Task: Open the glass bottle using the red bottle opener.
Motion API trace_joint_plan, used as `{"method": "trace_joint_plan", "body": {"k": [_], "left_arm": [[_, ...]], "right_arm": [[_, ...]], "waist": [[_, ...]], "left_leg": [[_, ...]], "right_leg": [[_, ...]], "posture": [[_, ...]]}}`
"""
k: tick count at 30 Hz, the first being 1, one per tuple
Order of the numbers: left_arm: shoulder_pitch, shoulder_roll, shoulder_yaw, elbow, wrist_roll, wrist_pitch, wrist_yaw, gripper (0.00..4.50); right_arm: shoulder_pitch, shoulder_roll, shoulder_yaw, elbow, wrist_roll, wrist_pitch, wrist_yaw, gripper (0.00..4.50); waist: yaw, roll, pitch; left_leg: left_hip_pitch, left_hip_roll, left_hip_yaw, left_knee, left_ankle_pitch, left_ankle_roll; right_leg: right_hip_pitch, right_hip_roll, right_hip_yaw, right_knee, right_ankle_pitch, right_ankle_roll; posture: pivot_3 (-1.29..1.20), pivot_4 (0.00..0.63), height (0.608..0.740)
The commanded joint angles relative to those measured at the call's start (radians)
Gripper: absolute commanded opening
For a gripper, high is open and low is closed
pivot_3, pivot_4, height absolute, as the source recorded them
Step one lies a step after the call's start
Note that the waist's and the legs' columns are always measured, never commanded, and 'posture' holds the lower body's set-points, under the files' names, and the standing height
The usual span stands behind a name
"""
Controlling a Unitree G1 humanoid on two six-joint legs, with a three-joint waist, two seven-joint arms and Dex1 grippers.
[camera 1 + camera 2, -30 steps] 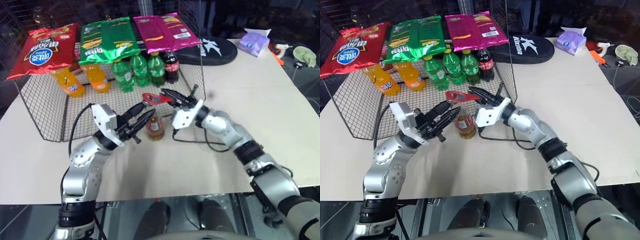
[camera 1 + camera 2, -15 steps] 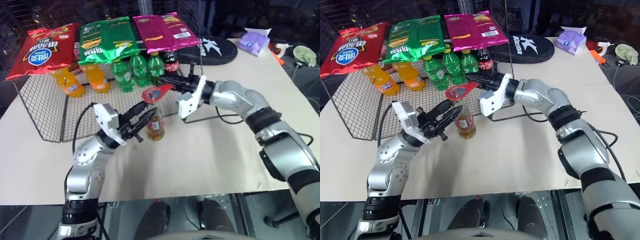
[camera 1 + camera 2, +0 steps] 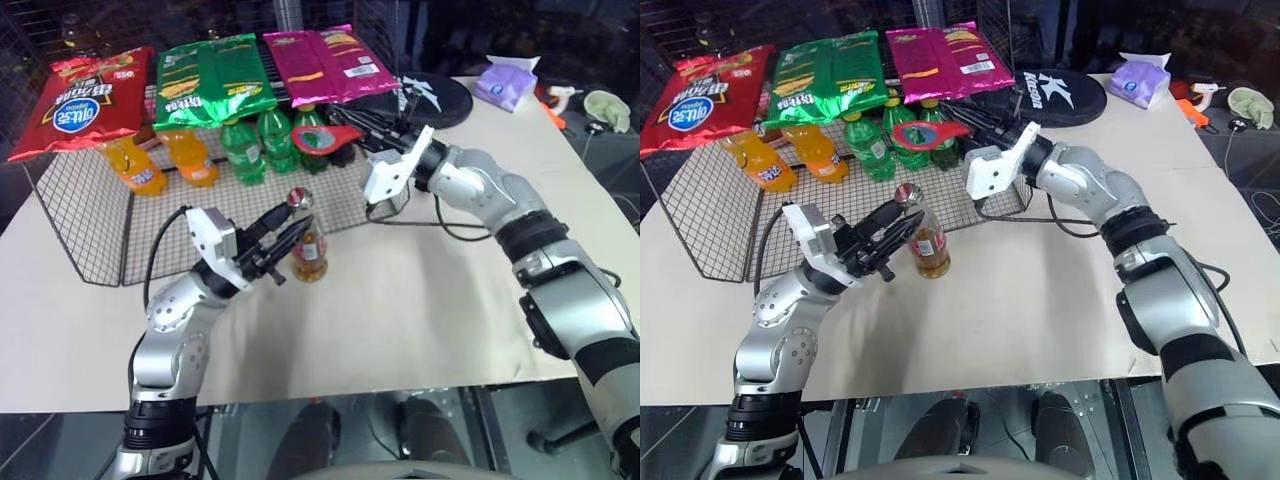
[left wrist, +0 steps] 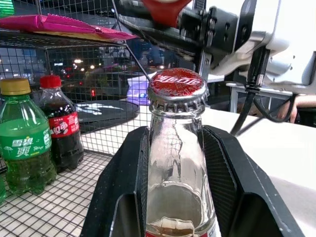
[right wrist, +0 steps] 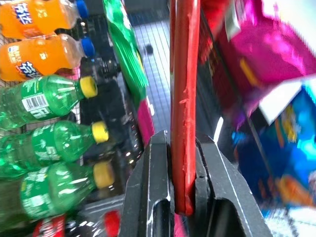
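Left pincer [image 3: 283, 243] grips the upright glass bottle [image 3: 308, 245]; right pincer [image 3: 362, 128] clamps the red bottle opener [image 3: 326, 136], handle level, ring head leftward.

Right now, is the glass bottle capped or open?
Capped. The red crown cap sits crimped on the glass bottle neck, which the left gripper holds; the red bottle opener is up in the right gripper, apart.

table [image 3: 560, 200] | on it: wire rack [image 3: 90, 220], glass bottle [image 3: 309, 255], tissue pack [image 3: 508, 82]
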Motion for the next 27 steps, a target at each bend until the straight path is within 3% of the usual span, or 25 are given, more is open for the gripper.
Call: {"method": "trace_joint_plan", "body": {"k": [1,12,27], "left_arm": [[0.019,0.003,-0.028,0.012,0.011,0.021,-0.006,1.12],[0.025,0.007,-0.024,0.005,0.007,0.024,0.000,1.12],[0.031,0.006,-0.024,-0.005,0.008,0.030,0.003,1.12]], "right_arm": [[0.032,-0.003,-0.013,-0.006,0.044,0.015,0.050,0.00],[0.086,-0.011,0.024,-0.104,-0.030,-0.016,0.078,0.00],[0.081,0.030,-0.056,-0.190,0.037,0.038,0.027,0.00]], "waist": [[-0.002,0.000,0.000],[-0.011,0.000,0.000],[-0.009,0.000,0.000]], "left_leg": [[0.000,0.000,0.000,0.000,0.000,0.000],[0.000,0.000,0.000,-0.001,0.000,0.000],[0.000,0.000,0.000,-0.001,0.000,0.000]], "right_leg": [[0.000,0.000,0.000,0.000,0.000,0.000],[0.000,0.000,0.000,0.000,0.000,0.000],[0.000,0.000,0.000,-0.001,0.000,0.000]], "posture": [[0.00,0.150,0.740],[0.00,0.150,0.740],[0.00,0.150,0.740]]}}
